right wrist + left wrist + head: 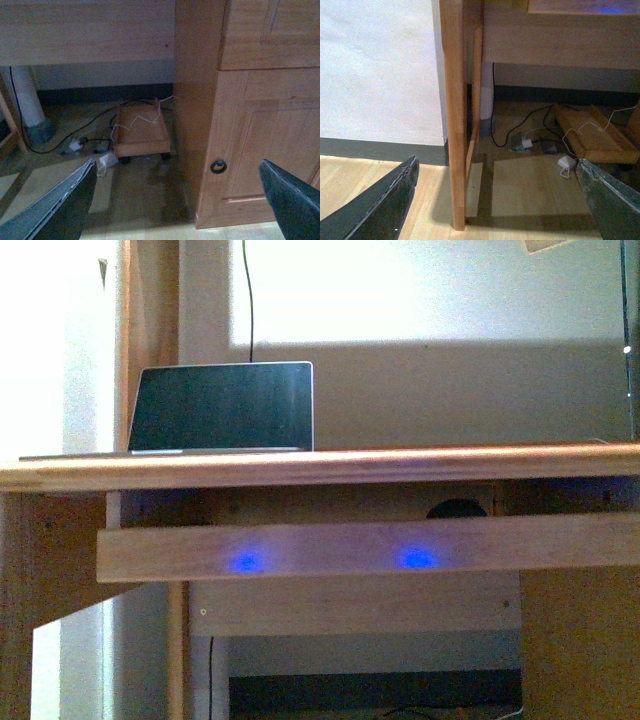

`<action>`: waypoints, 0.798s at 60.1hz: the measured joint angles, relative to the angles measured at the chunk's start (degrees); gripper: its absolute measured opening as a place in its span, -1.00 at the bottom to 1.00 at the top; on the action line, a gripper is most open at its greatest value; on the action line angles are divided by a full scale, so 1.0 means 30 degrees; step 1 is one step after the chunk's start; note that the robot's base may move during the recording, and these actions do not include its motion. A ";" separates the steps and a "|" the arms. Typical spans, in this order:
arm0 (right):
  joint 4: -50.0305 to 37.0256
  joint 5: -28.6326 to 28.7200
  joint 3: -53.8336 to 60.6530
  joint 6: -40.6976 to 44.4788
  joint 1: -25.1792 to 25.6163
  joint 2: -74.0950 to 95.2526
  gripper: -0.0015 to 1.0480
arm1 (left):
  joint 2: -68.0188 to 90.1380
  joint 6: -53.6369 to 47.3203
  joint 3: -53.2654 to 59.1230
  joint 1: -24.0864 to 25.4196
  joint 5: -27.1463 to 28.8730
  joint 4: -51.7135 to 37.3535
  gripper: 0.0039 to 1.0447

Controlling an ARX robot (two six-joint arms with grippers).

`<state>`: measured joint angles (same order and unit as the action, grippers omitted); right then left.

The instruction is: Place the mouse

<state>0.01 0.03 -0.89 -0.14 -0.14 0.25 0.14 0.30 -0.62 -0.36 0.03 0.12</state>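
VIEW front: bench (320, 468) seen edge-on, top surface hidden | laptop (222, 407) keyboard deck hidden | dark domed object (455, 507) mostly behind wooden rail (330, 548), identity not determinable | VIEW left wrist: left end effector (496, 162) fingers cut off by picture edges | VIEW right wrist: right end effector (177, 162) likewise; cabinet door (265, 150) cropped
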 joint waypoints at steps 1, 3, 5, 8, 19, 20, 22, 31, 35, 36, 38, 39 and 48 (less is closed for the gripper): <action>0.0000 0.0000 0.0000 -0.0007 0.0000 0.0000 0.86 | 0.0000 0.0000 0.0000 0.0000 -0.0007 0.0000 0.86; 0.0000 0.0000 0.0000 -0.0007 0.0000 0.0000 0.86 | 0.0000 0.0000 0.0000 0.0000 0.0000 0.0000 0.86; 0.0007 0.0000 0.0000 -0.0007 0.0000 0.0000 0.86 | 0.0000 0.0000 0.0000 0.0000 -0.0007 0.0000 0.86; 0.0000 0.0000 0.0000 -0.0007 0.0000 0.0000 0.86 | 0.0000 0.0000 0.0000 0.0000 -0.0007 0.0000 0.86; 0.0000 0.0000 0.0000 -0.0007 0.0000 0.0000 0.86 | 0.0000 -0.0007 0.0000 0.0000 -0.0007 0.0000 0.86; 0.0000 0.0000 0.0000 0.0000 0.0007 0.0000 0.86 | 0.0000 -0.0007 0.0000 0.0000 0.0000 0.0000 0.86; 0.0000 0.0000 0.0000 0.0000 0.0000 0.0000 0.86 | 0.0000 -0.0007 0.0000 0.0000 0.0000 0.0000 0.86; 0.0000 0.0000 0.0000 -0.0007 0.0000 0.0000 0.86 | 0.0000 -0.0007 0.0000 0.0000 -0.0007 0.0000 0.86; 0.0000 0.0000 0.0000 -0.0007 0.0000 0.0000 0.86 | 0.0007 0.0000 -0.0007 0.0007 -0.0036 0.0015 0.86; 0.0000 0.0000 0.0000 -0.0007 0.0000 0.0000 0.86 | 0.0080 0.0131 -0.0036 0.0051 -0.0175 0.0117 0.86; 0.0000 0.0000 0.0000 -0.0007 0.0000 0.0000 0.86 | 0.0648 0.0692 -0.0474 0.0459 -0.1297 0.1253 0.86; 0.0000 0.0000 0.0000 -0.0007 0.0000 0.0000 0.86 | 0.0882 0.0969 -0.0583 0.0597 -0.1610 0.1479 0.86; 0.0000 -0.0007 0.0000 -0.0007 0.0000 0.0000 0.86 | 0.5588 0.1406 -0.1566 0.2608 -0.5486 0.0335 0.86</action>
<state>0.01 0.01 -0.89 -0.16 -0.14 0.25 16.91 4.51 -5.32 7.46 -16.43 1.13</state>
